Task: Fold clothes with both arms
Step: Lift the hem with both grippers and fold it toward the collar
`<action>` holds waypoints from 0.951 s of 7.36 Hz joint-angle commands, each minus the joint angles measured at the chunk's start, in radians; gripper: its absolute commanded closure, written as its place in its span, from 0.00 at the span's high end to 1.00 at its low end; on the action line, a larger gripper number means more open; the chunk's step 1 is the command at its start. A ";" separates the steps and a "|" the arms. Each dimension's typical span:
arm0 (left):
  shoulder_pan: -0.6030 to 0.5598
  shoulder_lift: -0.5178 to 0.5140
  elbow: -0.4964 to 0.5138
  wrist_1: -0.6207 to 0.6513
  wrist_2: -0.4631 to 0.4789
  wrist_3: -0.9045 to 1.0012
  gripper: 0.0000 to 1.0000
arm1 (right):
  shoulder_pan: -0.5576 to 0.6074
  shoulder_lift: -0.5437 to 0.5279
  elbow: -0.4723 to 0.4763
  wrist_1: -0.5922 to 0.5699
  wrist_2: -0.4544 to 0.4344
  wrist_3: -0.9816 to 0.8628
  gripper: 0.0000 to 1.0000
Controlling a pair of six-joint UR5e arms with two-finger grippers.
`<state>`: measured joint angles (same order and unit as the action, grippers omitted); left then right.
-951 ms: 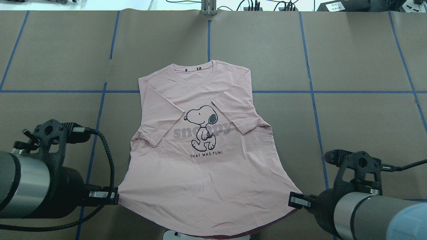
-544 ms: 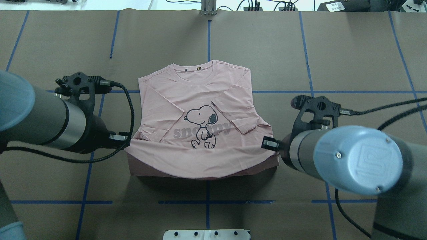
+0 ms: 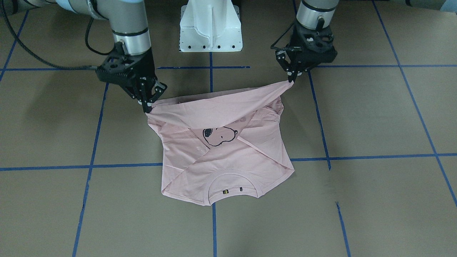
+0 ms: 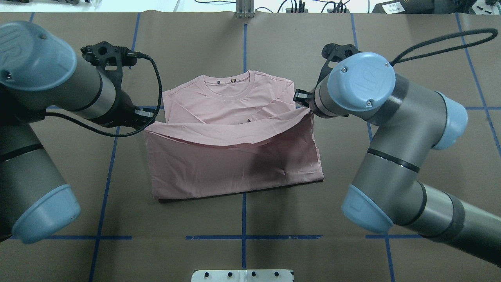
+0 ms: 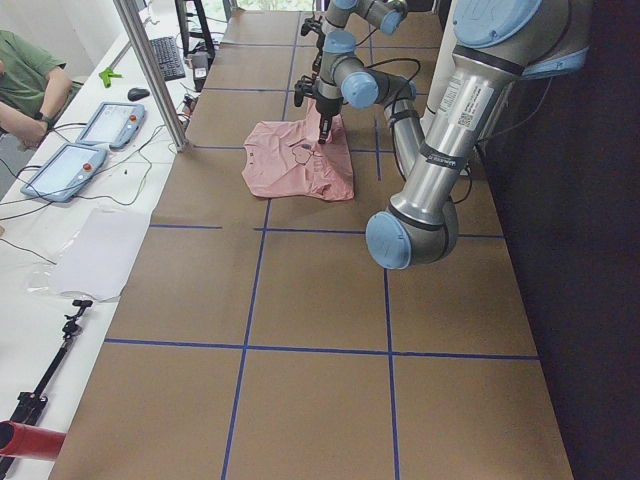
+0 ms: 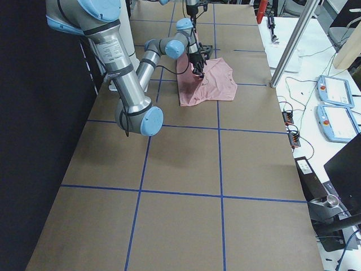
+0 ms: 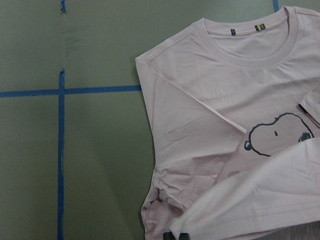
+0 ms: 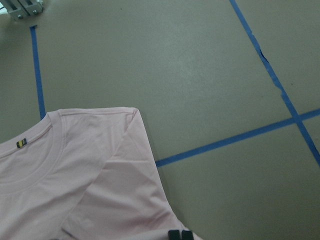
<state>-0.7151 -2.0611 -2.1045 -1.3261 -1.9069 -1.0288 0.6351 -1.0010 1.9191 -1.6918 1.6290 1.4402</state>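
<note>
Where the overhead view hides nearly all the print under a plain pink flap, the front-facing view shows the black-outline Snoopy head (image 3: 219, 135) below that raised hem. The pale pink short-sleeved T-shirt (image 3: 228, 167) lies on the brown paper-covered table (image 3: 357, 125) in front of the white pedestal base (image 3: 210, 28), collar farthest from it. The black left gripper (image 3: 291, 79) and black right gripper (image 3: 146, 107) each pinch one hem corner, held above the shirt's base-side half. Both wrist views crop the fingertips.
</note>
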 commanded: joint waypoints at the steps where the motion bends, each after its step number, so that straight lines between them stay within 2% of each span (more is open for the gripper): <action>1: -0.053 -0.010 0.160 -0.131 0.002 0.042 0.00 | 0.050 0.079 -0.188 0.085 0.005 -0.034 0.00; 3: -0.073 -0.020 0.353 -0.308 0.025 0.062 0.00 | 0.061 0.154 -0.445 0.260 0.003 -0.040 0.00; 4: -0.072 -0.043 0.473 -0.405 0.029 0.062 0.00 | 0.063 0.157 -0.539 0.332 0.000 -0.055 0.00; 5: -0.070 -0.051 0.565 -0.492 0.031 0.061 0.00 | 0.063 0.166 -0.607 0.371 -0.003 -0.072 0.00; 7: -0.060 -0.051 0.613 -0.532 0.031 0.061 0.00 | 0.061 0.171 -0.620 0.374 -0.001 -0.073 0.00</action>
<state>-0.7812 -2.1101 -1.5300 -1.8267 -1.8768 -0.9672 0.6972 -0.8342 1.3221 -1.3290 1.6270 1.3710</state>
